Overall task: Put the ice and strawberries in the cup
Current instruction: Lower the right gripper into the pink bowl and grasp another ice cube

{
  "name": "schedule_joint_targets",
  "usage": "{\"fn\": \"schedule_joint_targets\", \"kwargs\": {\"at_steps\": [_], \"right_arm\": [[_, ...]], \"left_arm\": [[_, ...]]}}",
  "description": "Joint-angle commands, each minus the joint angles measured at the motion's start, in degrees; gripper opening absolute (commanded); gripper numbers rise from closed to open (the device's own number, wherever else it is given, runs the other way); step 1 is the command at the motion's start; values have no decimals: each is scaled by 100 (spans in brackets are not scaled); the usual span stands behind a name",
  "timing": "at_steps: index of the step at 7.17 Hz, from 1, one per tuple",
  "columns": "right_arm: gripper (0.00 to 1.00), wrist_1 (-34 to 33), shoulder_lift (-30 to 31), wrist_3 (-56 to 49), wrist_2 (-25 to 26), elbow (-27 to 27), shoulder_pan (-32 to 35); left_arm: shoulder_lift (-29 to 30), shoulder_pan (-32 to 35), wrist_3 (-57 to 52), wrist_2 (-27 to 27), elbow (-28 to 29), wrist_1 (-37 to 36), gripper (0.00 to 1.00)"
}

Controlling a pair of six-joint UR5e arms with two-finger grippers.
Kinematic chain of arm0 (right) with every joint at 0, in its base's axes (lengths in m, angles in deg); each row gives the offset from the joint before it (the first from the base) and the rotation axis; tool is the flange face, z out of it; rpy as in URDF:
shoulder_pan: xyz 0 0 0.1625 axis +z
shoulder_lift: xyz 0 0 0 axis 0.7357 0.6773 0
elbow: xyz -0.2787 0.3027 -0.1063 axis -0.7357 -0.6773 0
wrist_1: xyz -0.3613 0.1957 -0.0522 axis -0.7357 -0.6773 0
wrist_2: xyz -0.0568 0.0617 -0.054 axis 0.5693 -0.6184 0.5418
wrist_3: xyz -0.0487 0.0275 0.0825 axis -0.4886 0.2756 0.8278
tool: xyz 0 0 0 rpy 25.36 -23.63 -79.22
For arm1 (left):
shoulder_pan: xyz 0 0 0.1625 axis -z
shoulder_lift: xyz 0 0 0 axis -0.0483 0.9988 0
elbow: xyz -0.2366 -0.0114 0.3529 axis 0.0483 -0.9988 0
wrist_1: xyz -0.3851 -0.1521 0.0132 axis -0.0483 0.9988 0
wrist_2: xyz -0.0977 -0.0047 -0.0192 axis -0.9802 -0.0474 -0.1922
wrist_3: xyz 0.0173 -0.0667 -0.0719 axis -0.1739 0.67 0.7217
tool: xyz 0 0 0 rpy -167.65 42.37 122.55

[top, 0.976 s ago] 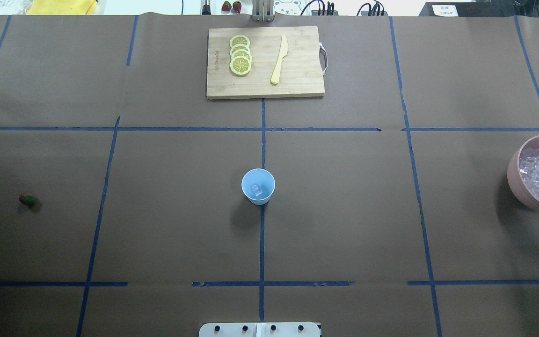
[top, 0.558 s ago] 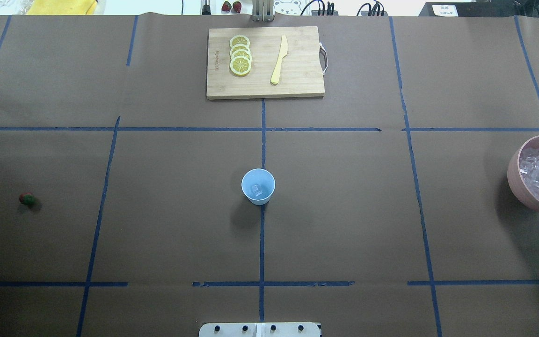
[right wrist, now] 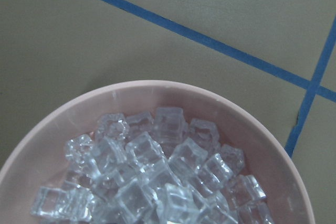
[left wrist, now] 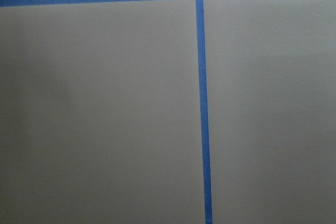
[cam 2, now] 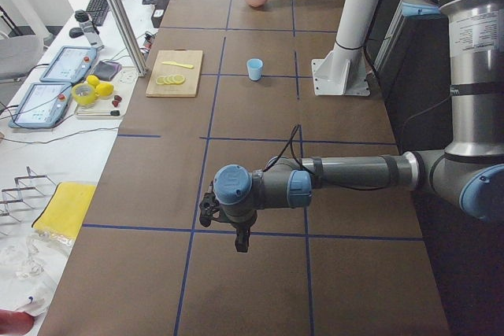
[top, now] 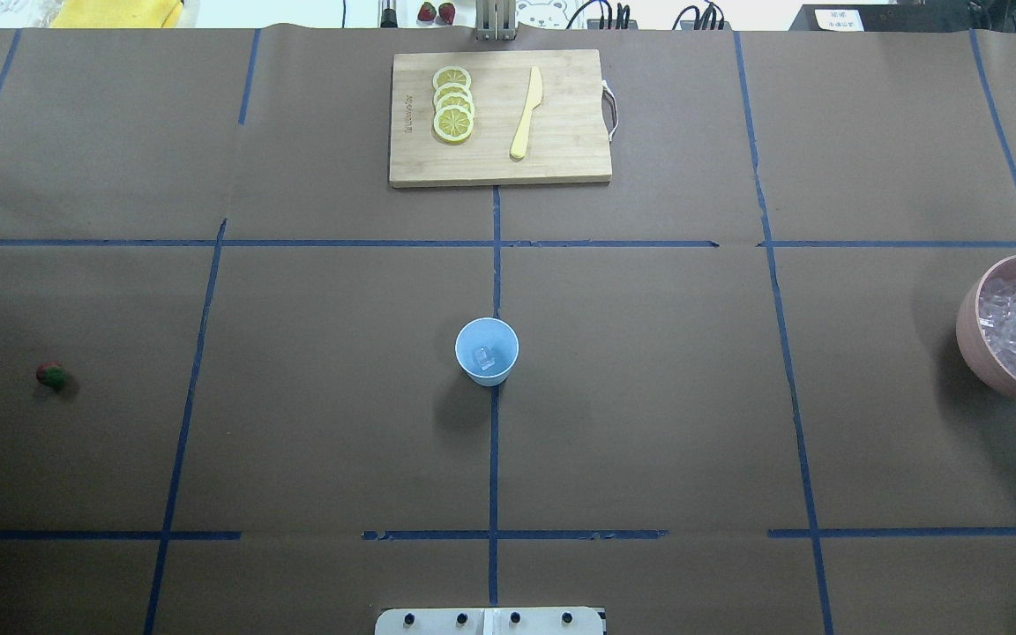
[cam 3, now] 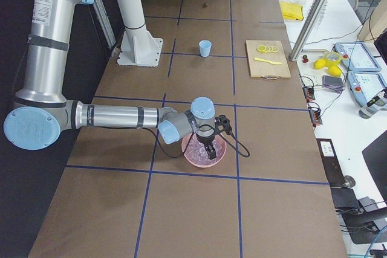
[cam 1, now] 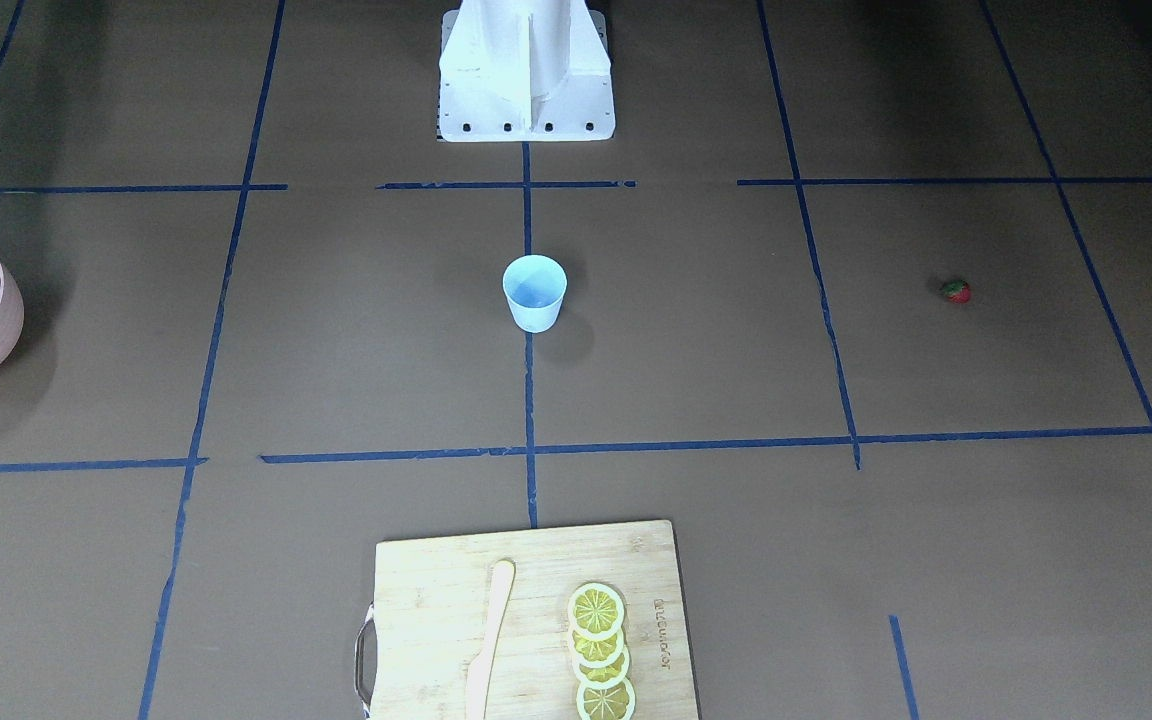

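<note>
1. Cup (top: 487,351) is set upright at table (left wrist: 105,103) centre; one cube (top: 483,357) is seen inside.
2. Ice (right wrist: 152,177) is heaped in bowl (top: 967,326) at far R edge, well apart from cup.
3. R gripper (cam 3: 211,151) is held low over bowl. Jaw gap isn't shown, so it can't be told how wide it is or whether anything is held.
4. L gripper (cam 2: 241,241) is hung over table; opening can't be told.
5. Strawberry (top: 51,376) is lying on table, far L, well apart from cup.
6. Step judged: another cube to be picked.
   - One top cube nr pile centre should be singled out.
   - Jaws to be dropped straight astride it and closed gently; slick faces are likely to squirt out.
   - Bowl rim to be avoided.
   - Lift to be made vertical before transit to cup.
</note>
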Motion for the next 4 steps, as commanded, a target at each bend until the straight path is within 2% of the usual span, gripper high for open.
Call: {"fn": "schedule_joint_targets", "kwargs": {"at_steps": [1, 4], "right_arm": [[90, 20, -158, 119, 2, -21, -121], [83, 11, -149, 84, 108, -90, -131]], "left_arm": [[4, 0, -2, -6, 0, 0, 100], [4, -9, -2, -6, 0, 0, 100]]}}
